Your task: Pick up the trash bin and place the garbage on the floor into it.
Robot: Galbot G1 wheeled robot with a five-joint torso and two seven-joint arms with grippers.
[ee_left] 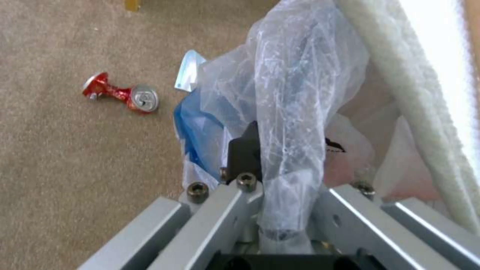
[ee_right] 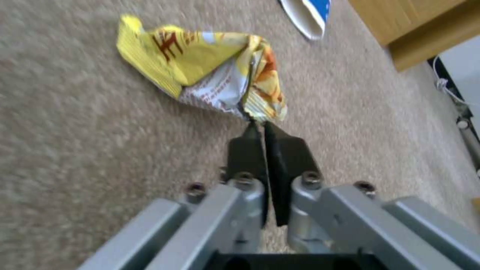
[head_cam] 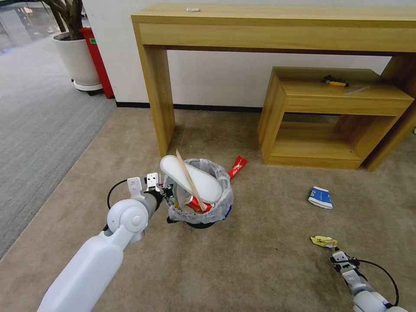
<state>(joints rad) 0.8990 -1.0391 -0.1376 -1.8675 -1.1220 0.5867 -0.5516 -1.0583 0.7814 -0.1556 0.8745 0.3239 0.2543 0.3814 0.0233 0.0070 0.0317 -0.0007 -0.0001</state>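
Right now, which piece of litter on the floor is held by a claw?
The yellow wrapper: the right claw pinches its corner. The blue-white carton lies untouched.

A tall wooden console table [head_cam: 277, 26] is standing against the wall, sheltering a lower wooden shelf unit [head_cam: 333, 117]; a white plant pot [head_cam: 78, 60] is sitting beside a red box [head_cam: 99, 60].

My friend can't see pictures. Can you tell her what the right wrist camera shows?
The right gripper is shut on a corner of a crumpled yellow wrapper over the beige floor. A blue-white carton lies farther off.
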